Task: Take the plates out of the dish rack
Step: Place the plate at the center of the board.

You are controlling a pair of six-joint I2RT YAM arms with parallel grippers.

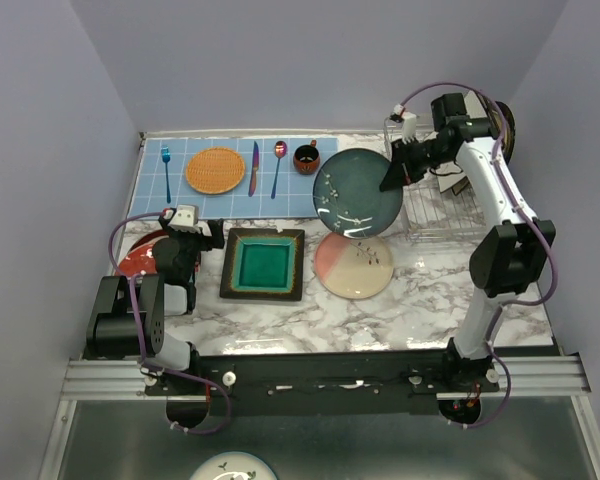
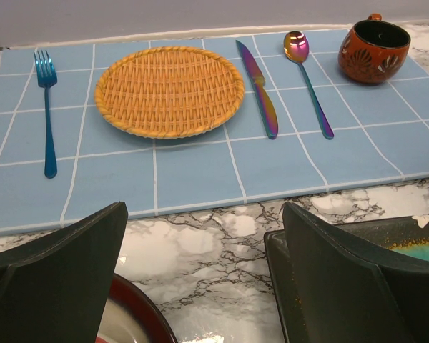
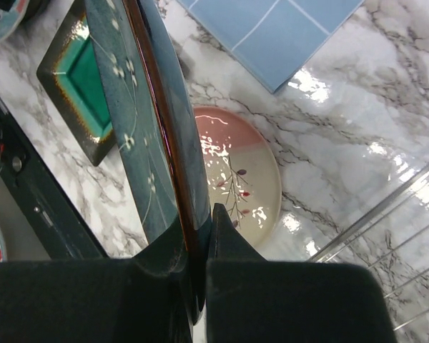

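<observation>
Although the right arm covers part of the rack (image 1: 432,215) and the left arm hides most of the red-rimmed plate (image 1: 132,258), the dark blue plate (image 1: 357,192) shows plainly. The right gripper (image 1: 392,178) pinches its right rim and holds it in the air just left of the rack, masking the top of the pink plate (image 1: 353,268). Being round, it has no long axis; its face tilts up toward the overhead camera, and the wrist view sees it edge-on. The left gripper (image 2: 207,286) gapes wide with nothing in it, beside the square plate (image 1: 264,263)
</observation>
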